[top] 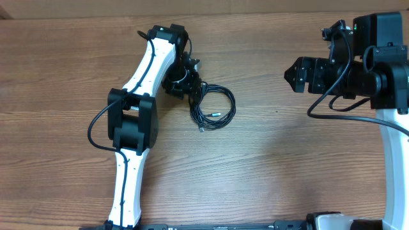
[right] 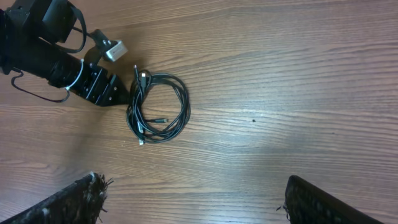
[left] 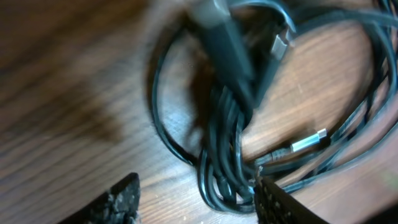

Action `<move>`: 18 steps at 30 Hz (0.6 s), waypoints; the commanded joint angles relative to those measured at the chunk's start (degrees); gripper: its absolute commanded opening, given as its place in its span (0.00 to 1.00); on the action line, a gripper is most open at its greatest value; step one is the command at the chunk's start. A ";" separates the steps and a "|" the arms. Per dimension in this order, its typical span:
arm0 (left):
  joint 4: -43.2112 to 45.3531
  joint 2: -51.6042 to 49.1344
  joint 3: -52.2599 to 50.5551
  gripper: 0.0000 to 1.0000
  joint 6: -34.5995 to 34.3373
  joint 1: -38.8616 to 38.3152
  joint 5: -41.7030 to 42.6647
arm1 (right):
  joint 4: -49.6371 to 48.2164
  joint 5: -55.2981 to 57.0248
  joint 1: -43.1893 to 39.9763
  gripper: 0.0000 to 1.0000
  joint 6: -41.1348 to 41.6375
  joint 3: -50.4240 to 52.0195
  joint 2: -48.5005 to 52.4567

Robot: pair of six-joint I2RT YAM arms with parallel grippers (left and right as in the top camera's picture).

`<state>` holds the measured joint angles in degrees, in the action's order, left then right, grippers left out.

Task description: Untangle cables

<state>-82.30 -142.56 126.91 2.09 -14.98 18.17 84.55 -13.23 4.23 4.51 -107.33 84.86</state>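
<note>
None of the cables [top: 214,115] is untangled yet: the coil lies on the worktop [top: 287,166], straddled by the released left end effector [left: 196,194], with the right end effector [right: 193,196] open, well apart.

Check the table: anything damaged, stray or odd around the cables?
Nothing stands out. The cables lie in one coiled bundle on the wooden table, plugs looking intact. The left gripper straddles the strands, jaws apart; the right gripper hangs open, well clear.
</note>
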 commanded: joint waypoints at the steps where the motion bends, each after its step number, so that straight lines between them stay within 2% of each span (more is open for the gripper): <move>1: 0.35 0.17 1.07 0.56 -17.16 -0.42 -4.90 | -0.42 0.35 0.33 0.91 -0.57 -0.63 0.04; 5: 1.66 0.17 1.05 0.56 -20.74 -1.79 -5.73 | -0.52 0.42 0.33 0.91 -0.57 0.26 0.13; 13: 4.22 0.17 1.16 0.57 -21.35 -4.39 -8.28 | -0.48 2.95 0.31 0.91 -0.55 1.25 0.13; 18: 4.04 0.17 3.04 0.57 -14.19 -2.43 -6.95 | -0.48 2.95 0.33 0.91 -0.55 1.25 0.13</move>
<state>-78.17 -142.56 127.26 -16.16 -19.46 11.73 84.44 -11.09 4.23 4.45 -106.34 84.93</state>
